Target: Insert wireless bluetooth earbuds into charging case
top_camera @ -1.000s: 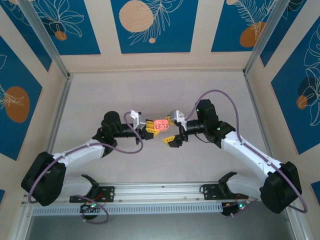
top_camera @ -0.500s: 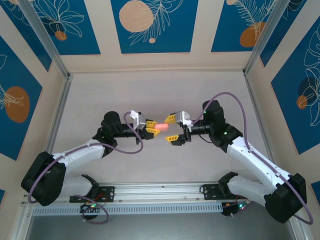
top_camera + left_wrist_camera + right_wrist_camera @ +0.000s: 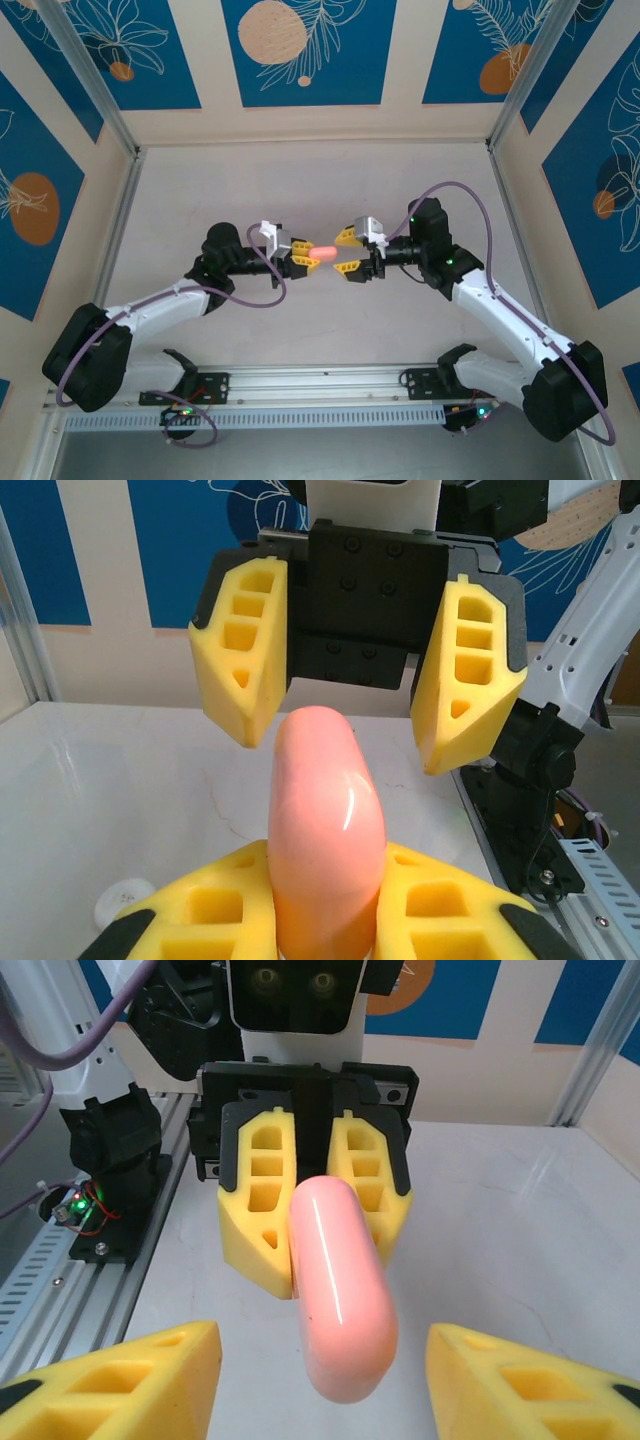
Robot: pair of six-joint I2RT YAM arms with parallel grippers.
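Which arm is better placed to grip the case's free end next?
Right. The left gripper is shut on one end of the case. The right gripper faces it, jaws open on either side of the free end, so it likely needs little more than to close.

The charging case (image 3: 325, 256) juts rightward from the left gripper (image 3: 311, 260), over the table's (image 3: 300, 190) middle, with the right gripper (image 3: 344, 253) just beside its free end.

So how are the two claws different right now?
The left gripper is shut; the right gripper is open. The left one holds the pink case; the right one's fingers sit either side of its tip, not touching. Both have yellow fingers and face each other.
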